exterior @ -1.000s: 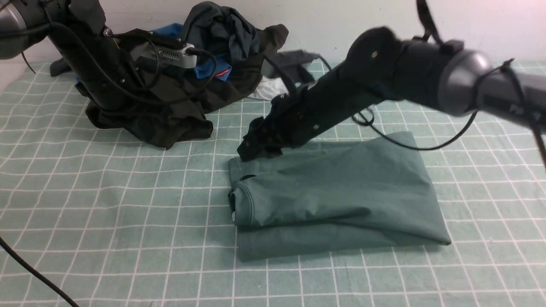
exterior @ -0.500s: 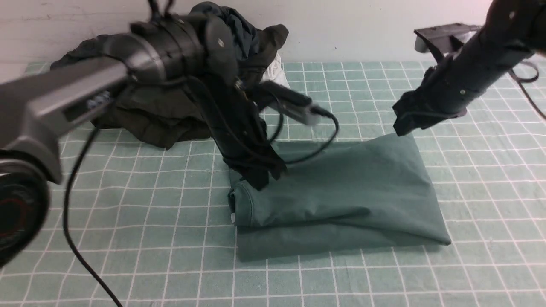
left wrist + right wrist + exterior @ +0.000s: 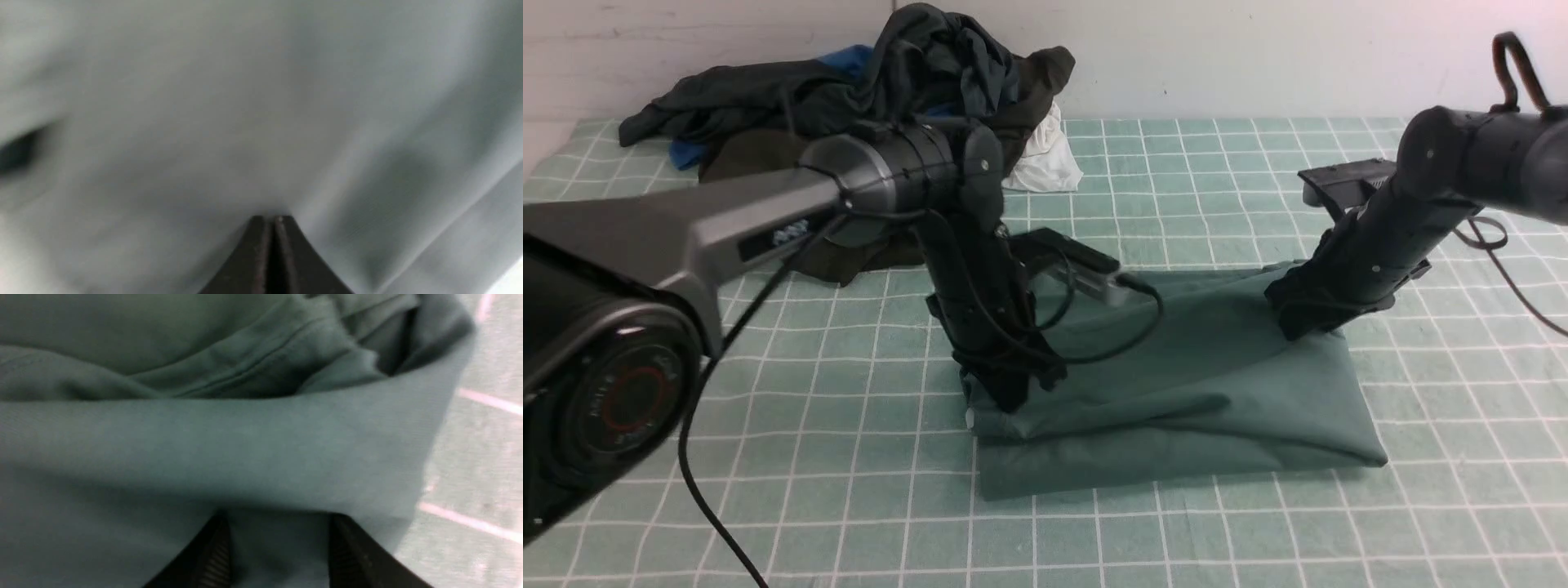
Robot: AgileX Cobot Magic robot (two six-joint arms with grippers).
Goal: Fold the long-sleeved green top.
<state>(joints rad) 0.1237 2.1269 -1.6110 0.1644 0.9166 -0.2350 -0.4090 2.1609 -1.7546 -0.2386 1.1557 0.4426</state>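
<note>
Teal-green knit long-sleeved top [image 3: 1176, 392] lies folded on checked table [image 3: 768, 490]. Left end effector [image 3: 1011, 396] clenched at its left edge; right end effector [image 3: 1294, 322] parted, straddling far right edge fabric.

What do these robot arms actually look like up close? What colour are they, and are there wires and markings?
Both arms are dark: matte black tubes with rounded grey metallic joints. The left arm carries small pale lettering on its grey link, and a red ring marks its big round joint. Loose black cables loop along both it and the right arm. The fingers are black with ribbed inner faces.
</note>
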